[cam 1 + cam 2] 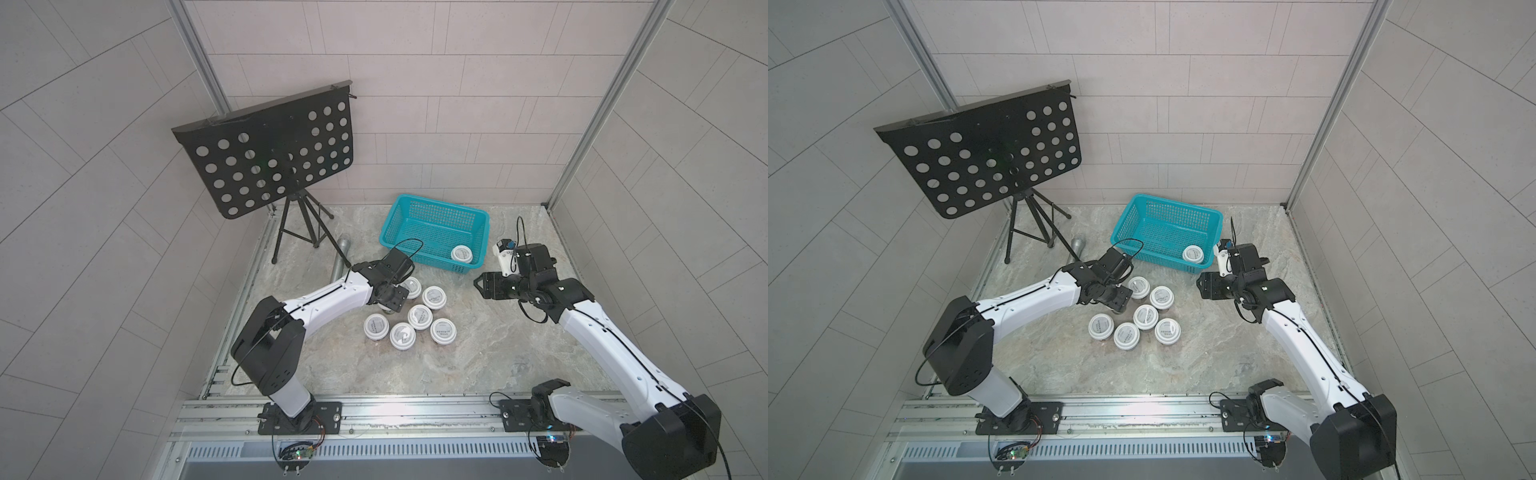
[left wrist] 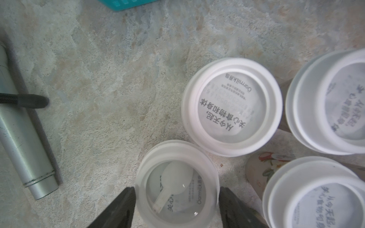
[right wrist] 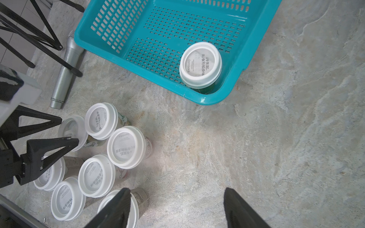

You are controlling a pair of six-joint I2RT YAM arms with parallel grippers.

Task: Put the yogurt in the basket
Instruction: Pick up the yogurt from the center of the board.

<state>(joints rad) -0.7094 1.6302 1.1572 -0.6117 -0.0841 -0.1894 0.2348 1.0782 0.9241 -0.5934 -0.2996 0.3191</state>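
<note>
On the marbled tabletop, boxed in by tile walls, the cup stands upright, lid up, at the 9 o'clock edge of the cluster as a top view shows it. The left gripper stands over it from above. The wrist view shows one finger against each side of the lid, so it looks clamped; whether it has left the table I cannot tell. A neighbour sits just beside it, a sliver apart. From the cup the basket lies near, at 1 o'clock, with that neighbour just off the line. I judge the move wants a straight lift first, then a carry over the rim. The basket cup sits in its 5 o'clock corner. The left arm is the nearer. The right gripper hangs open and empty at the cluster's 2 o'clock.
</note>
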